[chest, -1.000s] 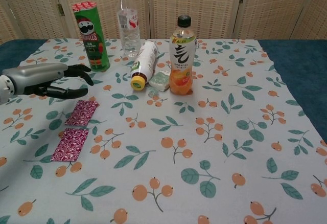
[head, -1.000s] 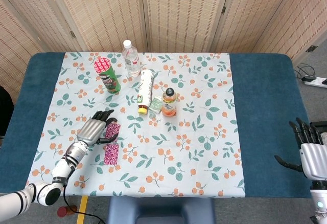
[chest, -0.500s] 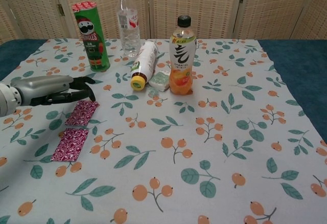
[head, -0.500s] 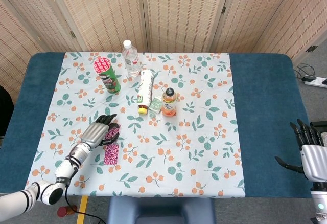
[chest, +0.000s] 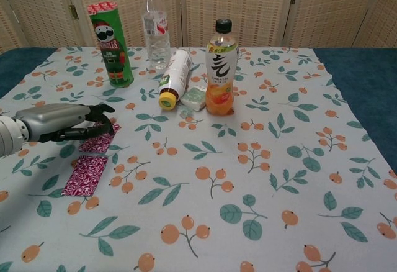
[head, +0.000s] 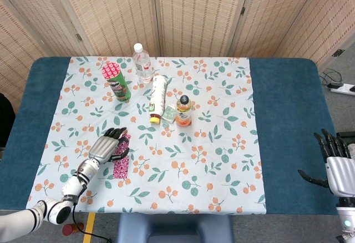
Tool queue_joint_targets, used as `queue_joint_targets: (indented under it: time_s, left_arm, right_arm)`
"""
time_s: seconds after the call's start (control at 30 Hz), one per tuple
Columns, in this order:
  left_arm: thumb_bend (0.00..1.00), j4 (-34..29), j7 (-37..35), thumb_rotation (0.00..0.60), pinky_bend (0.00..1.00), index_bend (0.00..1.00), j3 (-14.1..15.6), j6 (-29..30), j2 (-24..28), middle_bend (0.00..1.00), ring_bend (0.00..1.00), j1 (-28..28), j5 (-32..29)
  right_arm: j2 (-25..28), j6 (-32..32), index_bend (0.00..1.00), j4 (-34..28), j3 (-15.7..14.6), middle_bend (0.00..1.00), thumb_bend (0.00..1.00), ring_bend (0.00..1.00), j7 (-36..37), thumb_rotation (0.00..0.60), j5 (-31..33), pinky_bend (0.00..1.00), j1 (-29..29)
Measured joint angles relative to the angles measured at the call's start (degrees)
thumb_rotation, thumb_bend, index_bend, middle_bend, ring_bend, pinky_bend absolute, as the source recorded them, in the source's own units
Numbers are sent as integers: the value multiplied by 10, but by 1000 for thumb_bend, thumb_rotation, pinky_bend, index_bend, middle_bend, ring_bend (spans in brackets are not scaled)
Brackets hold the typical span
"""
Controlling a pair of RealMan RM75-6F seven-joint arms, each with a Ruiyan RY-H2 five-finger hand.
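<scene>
- We see two pink patterned packets on the floral tablecloth (chest: 260,160): the far packet (chest: 99,140) lies under our left hand (chest: 59,121), the near packet (chest: 85,175) just beside it.
- The left hand's fingers (chest: 99,112) are loosely spread over the far packet (contact unclear), grasping nothing.
- Our right hand (head: 336,164) hangs off the table's edge, fingers spread, empty.
</scene>
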Motion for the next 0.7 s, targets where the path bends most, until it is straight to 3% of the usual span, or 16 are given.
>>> queue_joint_targets:
  time_s: [0.7]
  left_arm:
    - [435,13,11,0,0,304,12,21,33,0,0,34,-14]
  right_arm:
    - [2,4,0,-4,1,0,195,0,-2,467,-4,0,0]
